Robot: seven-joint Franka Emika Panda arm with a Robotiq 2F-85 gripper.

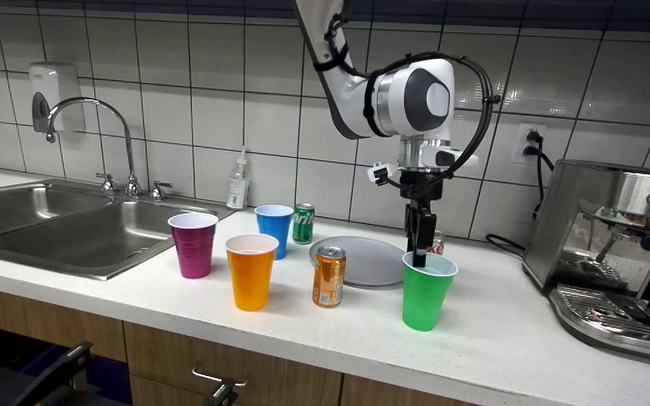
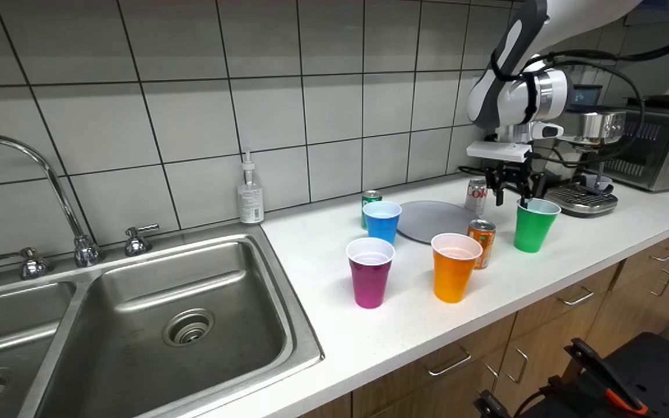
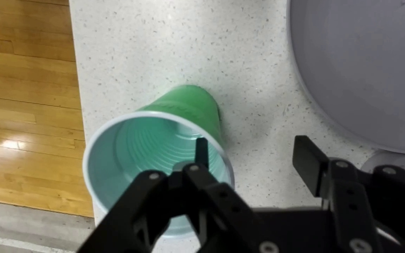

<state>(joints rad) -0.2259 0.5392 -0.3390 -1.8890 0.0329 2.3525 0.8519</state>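
Black, angular gripper [image 3: 253, 158] with screwed joints, pointing down over a green cup [image 1: 425, 296], with jaws wide apart: one slim finger [image 3: 201, 151] inside the cup's mouth, the opposite one outside the rim, and a section of cup wall in the gap. Impossible to tell about contact between fingertip and plastic. An upright, tapering cup, smooth outside, pale and ring-ribbed inside, with a rounded lip; set on a hard white counter [image 1: 488, 344] flecked with grey and brown. Near the cup, a straight counter edge, then a drop to glossy wooden floorboards [image 3: 30, 140]. On the opposite side, across a strip of counter, a round grey plate [image 1: 370, 256] with a matte face and thin raised rim. Behind the cup, a silver can [image 2: 476, 195], near the plate. In front of the plate and near its rim, a shiny orange can [image 1: 329, 279]. Between green cup and espresso machine [image 1: 573, 192], boxy and of polished steel, a stretch of counter for sideways movement. Farther along, an orange cup [image 1: 251, 276] near the front edge, a blue cup [image 1: 275, 225] just beside a green can [image 1: 303, 224], and a purple cup [image 1: 194, 248] nearest the sink [image 2: 299, 325], all three cups in smooth tapering plastic, with narrow lanes of counter between. Beyond, rounded corners and flat rim of sink steel, a curved chrome faucet [image 1: 129, 148] and a pump bottle [image 1: 237, 189]. At the back, glossy tiles [image 1: 218, 118] with dark grout.
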